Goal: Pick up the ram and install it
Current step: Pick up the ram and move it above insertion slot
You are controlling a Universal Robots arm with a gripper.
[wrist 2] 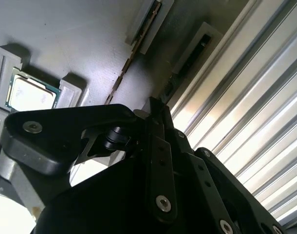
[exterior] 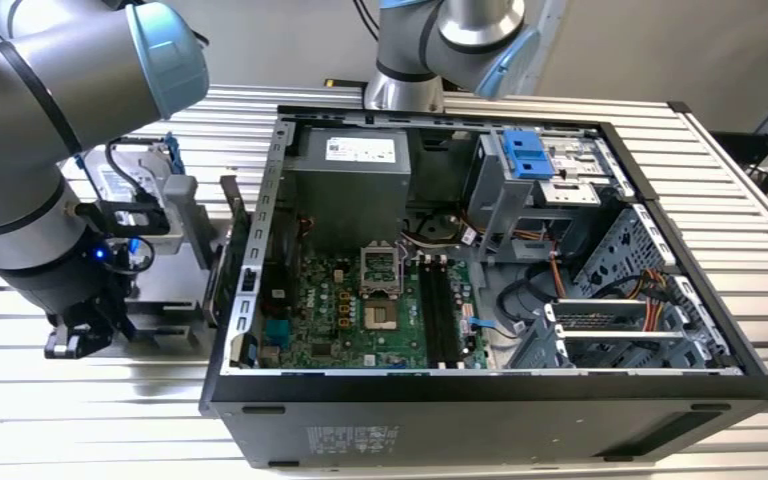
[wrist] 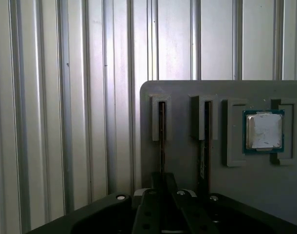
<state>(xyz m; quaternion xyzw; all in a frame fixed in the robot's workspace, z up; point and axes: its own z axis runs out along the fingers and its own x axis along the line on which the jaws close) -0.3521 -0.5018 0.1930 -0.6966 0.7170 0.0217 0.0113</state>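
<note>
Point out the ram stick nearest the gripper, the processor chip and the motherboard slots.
ram stick (wrist: pixel 161 127): first wrist view, its exposed edge.
processor chip (wrist: pixel 264 130): first wrist view, its silver lid.
motherboard slots (exterior: pixel 439 310): exterior view, mid-length.

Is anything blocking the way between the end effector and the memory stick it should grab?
Nothing visible. In the first wrist view the end effector lines up right at the ram, standing edge-on in a slot of the gray holder; a second stick stands alongside, not between.

ext above PC case, 2 wrist cams near tray
</note>
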